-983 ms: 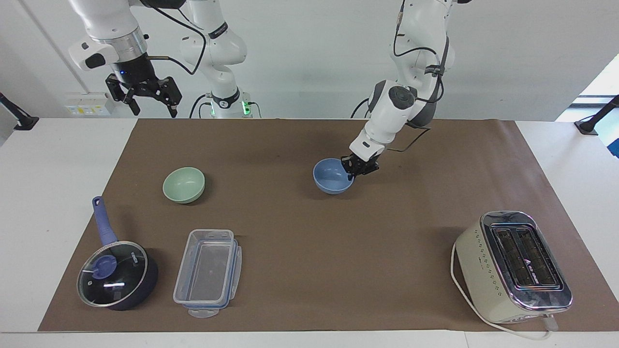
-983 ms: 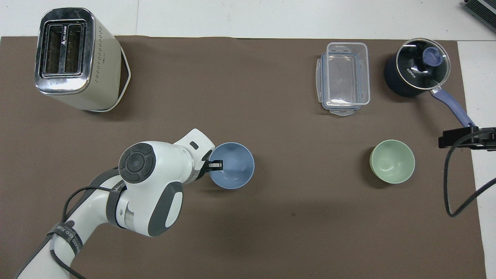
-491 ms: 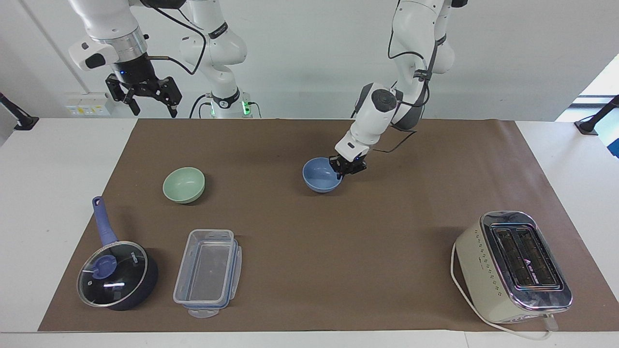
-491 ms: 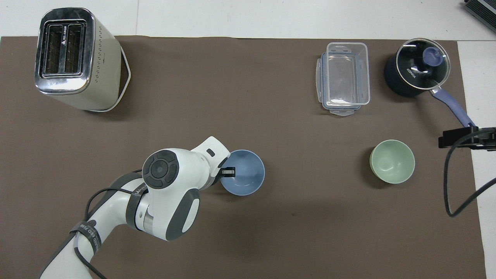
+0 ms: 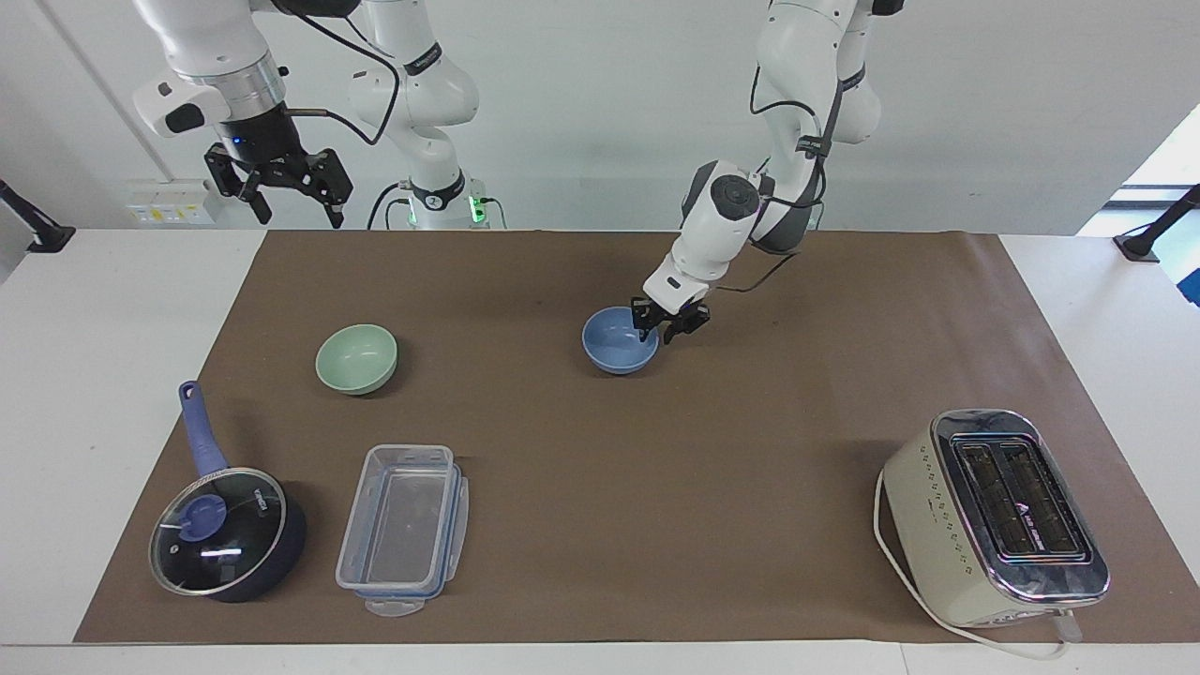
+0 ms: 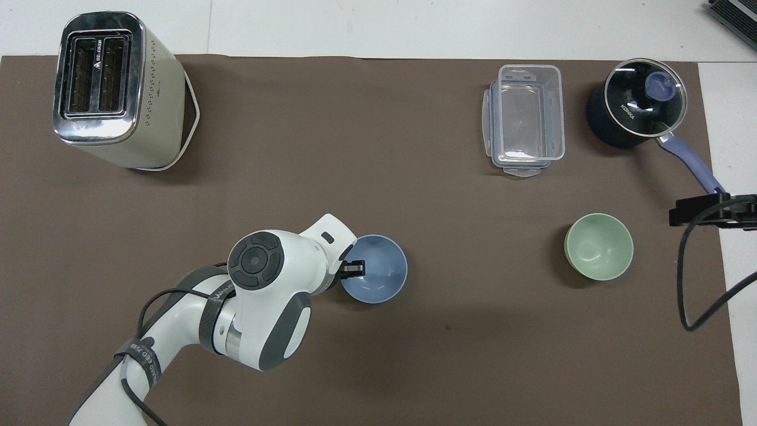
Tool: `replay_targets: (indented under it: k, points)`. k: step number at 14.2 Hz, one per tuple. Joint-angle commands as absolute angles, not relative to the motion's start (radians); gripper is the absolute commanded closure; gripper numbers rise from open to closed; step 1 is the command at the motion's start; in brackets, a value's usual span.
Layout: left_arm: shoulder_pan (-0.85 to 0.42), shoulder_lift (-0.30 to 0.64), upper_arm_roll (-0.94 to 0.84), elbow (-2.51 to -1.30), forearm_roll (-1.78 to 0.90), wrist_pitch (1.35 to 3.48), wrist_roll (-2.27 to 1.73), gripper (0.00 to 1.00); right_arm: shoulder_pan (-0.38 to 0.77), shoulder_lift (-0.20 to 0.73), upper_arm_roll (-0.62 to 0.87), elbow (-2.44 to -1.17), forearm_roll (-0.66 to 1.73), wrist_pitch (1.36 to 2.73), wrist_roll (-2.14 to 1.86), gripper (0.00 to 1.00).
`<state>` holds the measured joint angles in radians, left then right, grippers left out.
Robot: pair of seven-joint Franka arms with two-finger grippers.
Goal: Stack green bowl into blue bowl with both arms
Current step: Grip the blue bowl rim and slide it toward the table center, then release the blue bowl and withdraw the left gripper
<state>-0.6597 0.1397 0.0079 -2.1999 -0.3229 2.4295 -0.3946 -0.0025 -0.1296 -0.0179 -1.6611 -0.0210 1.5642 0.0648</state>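
Clearly the green bowl (image 5: 356, 358) sits on the counter (image 5: 600, 525) below the raised right gripper (image 5: 281, 192), toward its own end, so that waiting arm is the nearer one. Its fingers are spread and hold nothing. The left gripper (image 5: 667, 330) is at the blue bowl (image 5: 617, 342), astride the rim nearest its arm, fingers parted, apparently releasing.
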Motion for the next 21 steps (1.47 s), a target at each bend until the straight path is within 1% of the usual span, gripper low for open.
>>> replay_targets:
  k: [1, 3, 6, 8, 10, 11, 12, 13, 14, 17, 19, 21]
  points:
    - [-0.666, 0.118, 0.028, -2.186, -0.318, 2.387, -0.402, 0.00, -0.012, -0.133, -0.014, -1.654, -0.003, 1.546, 0.057, 0.00]
    - [-0.643, 0.074, 0.035, -2.186, -0.287, 2.343, -0.384, 0.00, -0.012, -0.133, -0.015, -1.654, -0.003, 1.546, 0.057, 0.00]
    - [-0.559, 0.006, 0.034, -2.186, -0.168, 2.264, -0.339, 0.00, -0.012, -0.133, -0.015, -1.654, -0.003, 1.546, 0.057, 0.00]
    - [-0.487, -0.063, 0.035, -2.186, -0.156, 2.208, -0.272, 0.00, -0.015, -0.133, -0.020, -1.655, -0.020, 1.552, 0.045, 0.00]
    - [-0.393, -0.133, 0.035, -2.177, -0.156, 2.137, -0.146, 0.00, -0.023, -0.132, -0.029, -1.696, -0.021, 1.568, -0.001, 0.00]
    - [-0.349, -0.144, 0.037, -2.155, -0.152, 2.102, -0.091, 0.00, -0.044, -0.130, -0.028, -1.744, -0.021, 1.632, -0.027, 0.00]
    - [-0.301, -0.143, 0.034, -2.110, -0.106, 2.051, -0.048, 0.00, -0.049, -0.130, -0.029, -1.800, -0.021, 1.720, -0.056, 0.00]
    - [-0.257, -0.134, 0.034, -2.047, -0.065, 2.002, -0.002, 0.00, -0.058, -0.123, -0.029, -1.843, -0.021, 1.779, -0.080, 0.00]
    - [-0.206, -0.126, 0.034, -1.999, -0.060, 1.971, 0.053, 0.00, -0.070, -0.092, -0.029, -1.867, -0.020, 1.801, -0.090, 0.00]
    - [-0.097, -0.126, 0.035, -1.933, -0.058, 1.945, 0.225, 0.00, -0.093, 0.012, -0.028, -1.888, -0.009, 1.893, -0.129, 0.00]
    - [-0.057, -0.123, 0.035, -1.840, -0.057, 1.872, 0.285, 0.00, -0.117, 0.047, -0.028, -1.952, -0.003, 1.984, -0.237, 0.00]
    - [-0.028, -0.100, 0.035, -1.742, -0.048, 1.810, 0.301, 0.00, -0.127, 0.040, -0.029, -2.046, -0.003, 2.092, -0.274, 0.00]
